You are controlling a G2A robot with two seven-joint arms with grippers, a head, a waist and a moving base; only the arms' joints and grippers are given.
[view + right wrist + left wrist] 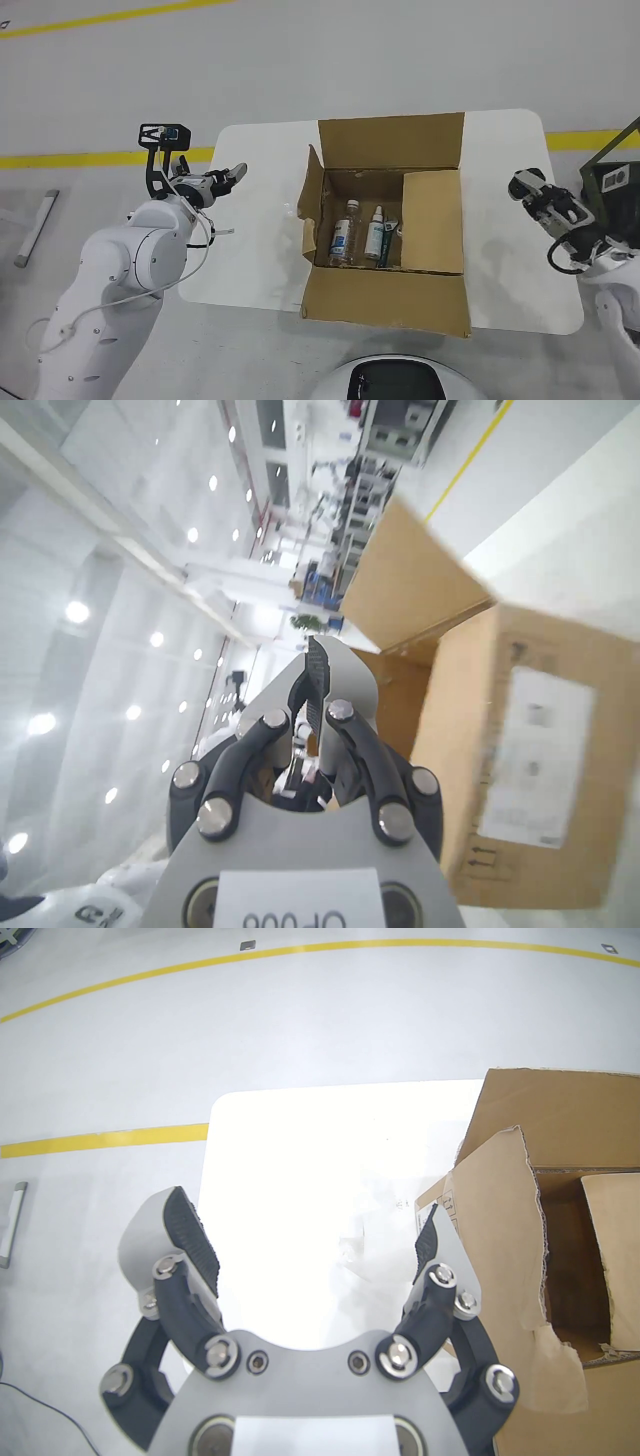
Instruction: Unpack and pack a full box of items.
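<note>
- A white tabletop [255, 230] with rounded corners carries the task's things
- An open cardboard box [390, 300] stands at the tabletop's middle, somewhat nearer the right edge; its far flap lies spread toward the far edge, its near flap hangs out over the near edge, its right flap [432, 220] is folded in over part of the opening, and its torn left flap [312, 185] stands up
- The left gripper [304, 1208] hovers above the tabletop just inside the left edge, near the far left corner, well apart from the box; its fingers are spread wide with nothing between them
- The right gripper [316, 680] hovers between the box and the tabletop's right edge, beside the box's right wall; its fingers are pressed together and hold nothing
- Two clear bottles lie side by side on the box floor in the uncovered left part, caps toward the far wall; the left bottle [343, 238] and the right bottle [375, 235] lie close together
- A slim dark item [386, 248] lies just beside the right bottle, against the folded-in flap; what it is cannot be told
</note>
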